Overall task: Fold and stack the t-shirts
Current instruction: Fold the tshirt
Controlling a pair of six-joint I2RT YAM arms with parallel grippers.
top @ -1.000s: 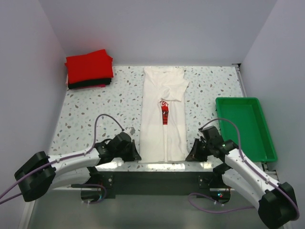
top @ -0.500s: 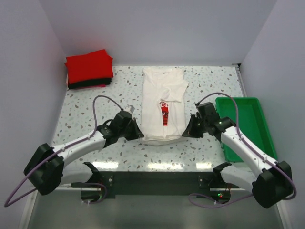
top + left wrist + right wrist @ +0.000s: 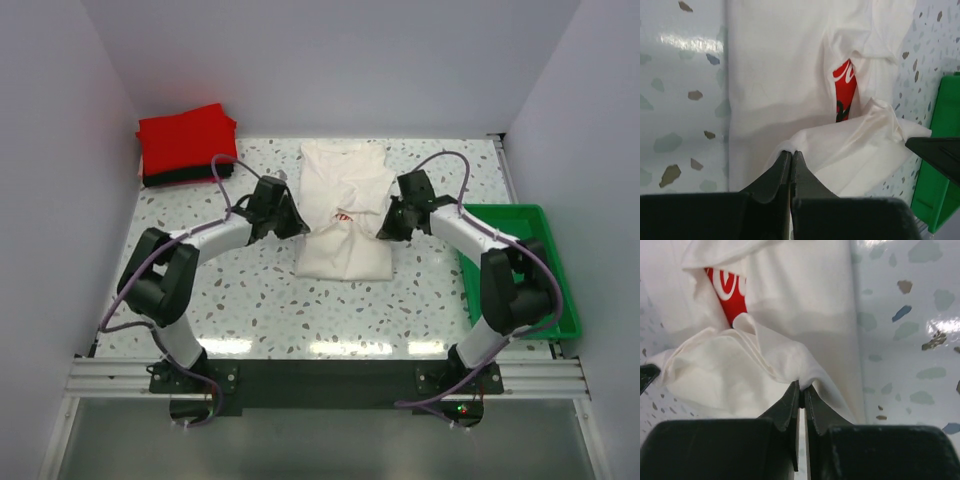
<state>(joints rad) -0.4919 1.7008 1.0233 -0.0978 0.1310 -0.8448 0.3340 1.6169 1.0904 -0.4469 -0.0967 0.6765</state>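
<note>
We've got cream shirt [image 3: 345, 255] mid-frame, hem doubled upward. Left gripper [image 3: 791, 156] and right gripper [image 3: 801, 389] each pinched tight on hem corner. Cloth looks light and floppy, so corners are best hold. Folded stack [image 3: 188, 140] upper left.

Overhead, plus wrist close-ups of t-shirt [image 3: 345, 258]

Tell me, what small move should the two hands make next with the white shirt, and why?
Probably carry the pinched edge farther toward the far end of the cream-white t-shirt, then lay it down. The left hand and right hand are each shut on that lifted edge, and the shirt is only partly doubled over; the red print shows beyond the fold.
</note>
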